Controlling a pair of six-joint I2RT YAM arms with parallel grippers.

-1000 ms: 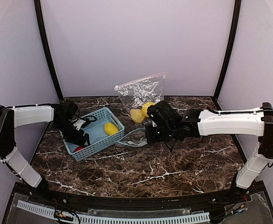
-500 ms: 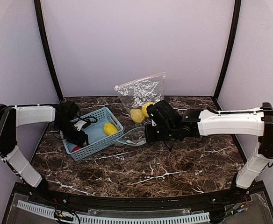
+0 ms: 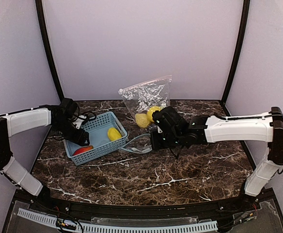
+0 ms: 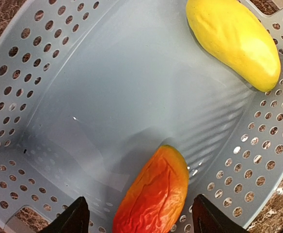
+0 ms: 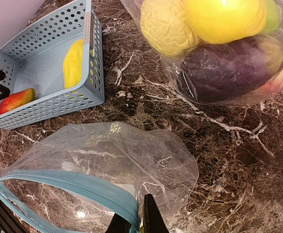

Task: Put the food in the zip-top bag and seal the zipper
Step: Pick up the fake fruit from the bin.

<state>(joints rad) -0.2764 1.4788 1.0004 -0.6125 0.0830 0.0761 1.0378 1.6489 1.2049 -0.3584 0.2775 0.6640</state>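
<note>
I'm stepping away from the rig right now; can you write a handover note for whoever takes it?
Left gripper: jaws open over the red-orange piece in the basket, nothing held.
Right gripper: shut on the blue zipper edge of the zip-top bag, which looks empty.
Yellow piece also in the basket; lemons and eggplant in a clear bag behind.
Left to do: load food, seal zipper.

left arm (image 3: 29, 121) and right arm (image 3: 238, 128) had white tubular links, black joints. left hand (image 4: 142, 219) and right hand (image 5: 134, 221) were black-fingered. thin black cables looped off left wrist.
</note>
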